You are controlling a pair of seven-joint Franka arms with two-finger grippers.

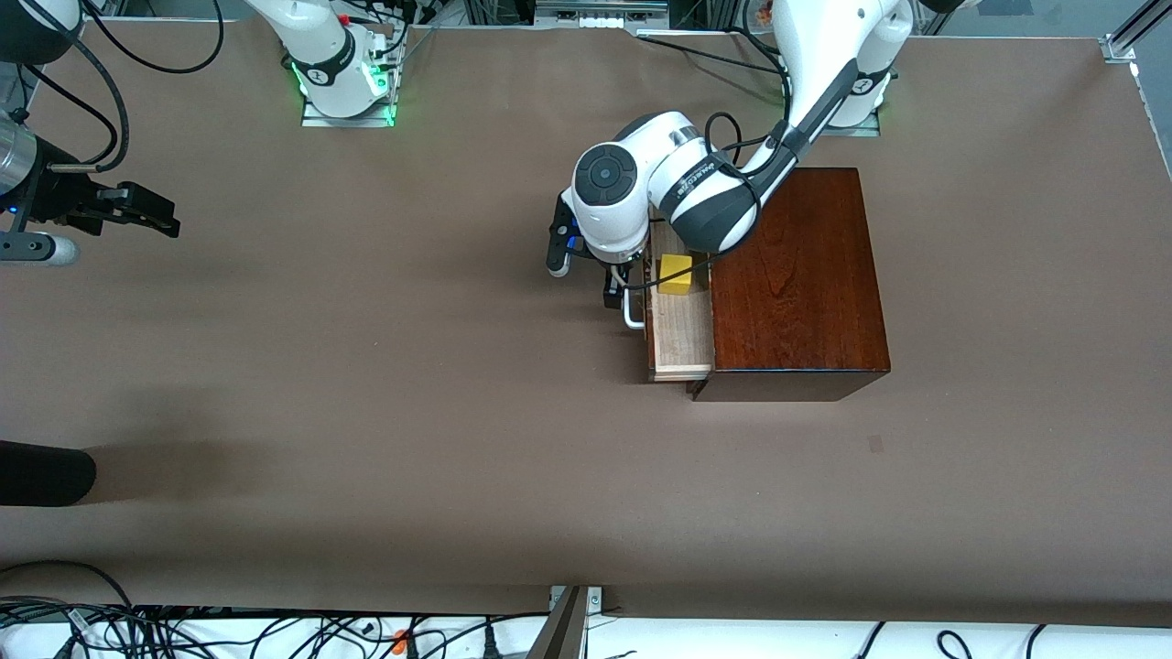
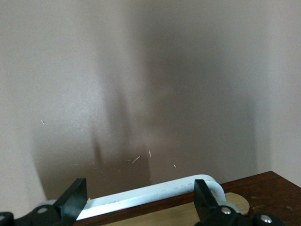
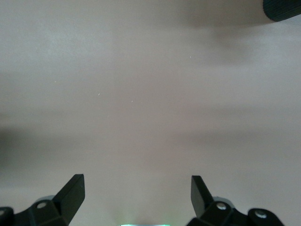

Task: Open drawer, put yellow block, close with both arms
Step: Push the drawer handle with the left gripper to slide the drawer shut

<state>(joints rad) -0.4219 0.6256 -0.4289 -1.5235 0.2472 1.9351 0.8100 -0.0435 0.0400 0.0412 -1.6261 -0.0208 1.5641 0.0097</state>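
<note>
At the right arm's end of the table your right gripper (image 1: 137, 212) waits, its fingers (image 3: 70, 194) spread wide over bare brown table (image 1: 366, 412) and holding nothing. Toward the middle, your left gripper (image 1: 615, 291) sits at the white handle (image 2: 146, 194) of the drawer (image 1: 682, 334), fingers (image 2: 73, 200) parted with the bar lying just past their tips; they grasp nothing.

The drawer stands pulled partway out of the dark mahogany box (image 1: 797, 275), its pale wood tray exposed and its reddish front facing the right arm's end. The yellow block (image 1: 676, 274), a small bright cube with plain faces, already rests inside the tray, toward the end farther from the front camera and just beside the box's opening.

Opening and loading look done; closing is the step in hand. Your next move probably calls for pushing squarely on the drawer front, and for leaving the waiting right arm where it is.
</note>
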